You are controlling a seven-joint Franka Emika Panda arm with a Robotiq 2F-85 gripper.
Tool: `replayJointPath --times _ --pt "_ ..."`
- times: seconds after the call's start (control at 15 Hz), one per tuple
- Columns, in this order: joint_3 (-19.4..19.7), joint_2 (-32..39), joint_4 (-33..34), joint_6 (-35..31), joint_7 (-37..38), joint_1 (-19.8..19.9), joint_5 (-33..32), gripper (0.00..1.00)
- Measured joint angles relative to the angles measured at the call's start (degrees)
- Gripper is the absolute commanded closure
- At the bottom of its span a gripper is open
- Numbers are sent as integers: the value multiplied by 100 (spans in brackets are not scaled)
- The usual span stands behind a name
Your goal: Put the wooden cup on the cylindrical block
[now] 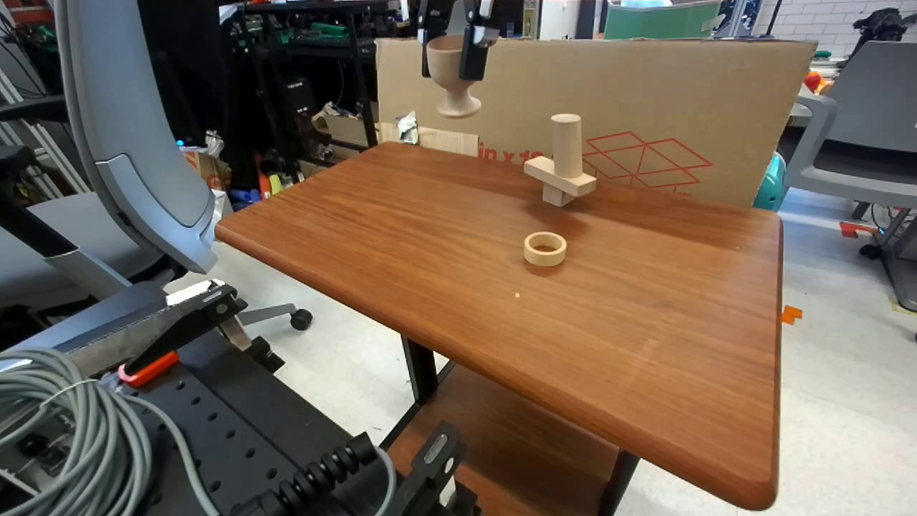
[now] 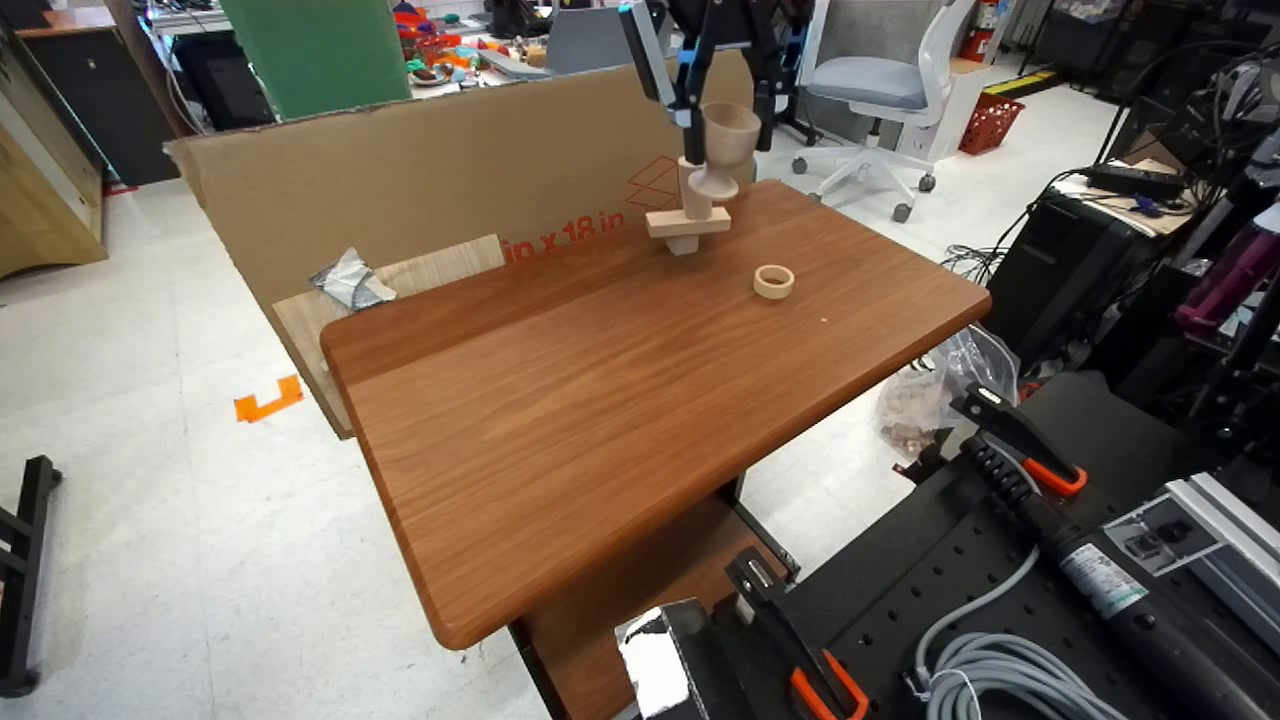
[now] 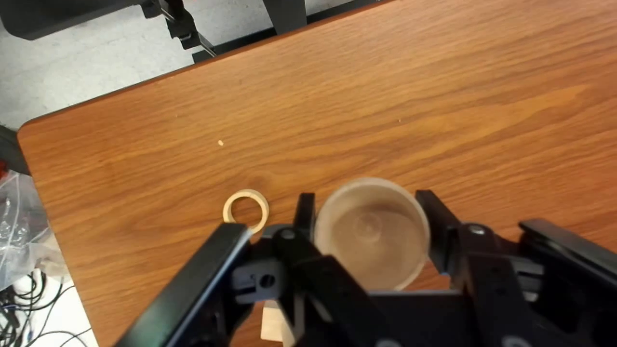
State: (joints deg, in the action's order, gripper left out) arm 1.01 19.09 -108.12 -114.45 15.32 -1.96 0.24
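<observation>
- One brown wood-grain table (image 1: 444, 215) carries the work; a cardboard panel (image 1: 609, 86) stands along its far long edge in both exterior views.
- The hand (image 1: 448, 74) is closed on the wooden cup (image 2: 728, 145), its fingers (image 3: 436, 217) bearing on opposite sides of the bowl.
- The upright wooden cylinder (image 1: 567, 147) stands beside the table's cardboard edge, between that edge's corners, on a flat plank (image 1: 550, 178) that rests on a small block (image 1: 557, 196). Whether these are fixed together I cannot tell; if loose, a sideways knock would probably topple them.
- The wooden cup, a small pale goblet, is held over the table, apart from the cylinder; in an exterior view it shows toward the corner by the crumpled silvery scrap (image 1: 407, 127). It leans slightly, mouth up, and should be levelled before it is set down. Being wood, it is likely light, stiff and hard to crush, though its smooth bowl could slide under a loose pinch. Those wide sides seem the right hold: they leave the foot free, where the slim stem would give less purchase. The foot looks wider than the cylinder's top, so centre it carefully.
- The low wooden ring (image 1: 545, 249) lies farther in from the cardboard edge than the cylinder.
</observation>
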Motion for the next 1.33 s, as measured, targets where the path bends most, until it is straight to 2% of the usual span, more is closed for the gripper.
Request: replayJointPath --times 0.53,1.33 --pt "6 388 200 72 -2 3 0 71" --pt "17 1410 1592 926 8 2 0 71"
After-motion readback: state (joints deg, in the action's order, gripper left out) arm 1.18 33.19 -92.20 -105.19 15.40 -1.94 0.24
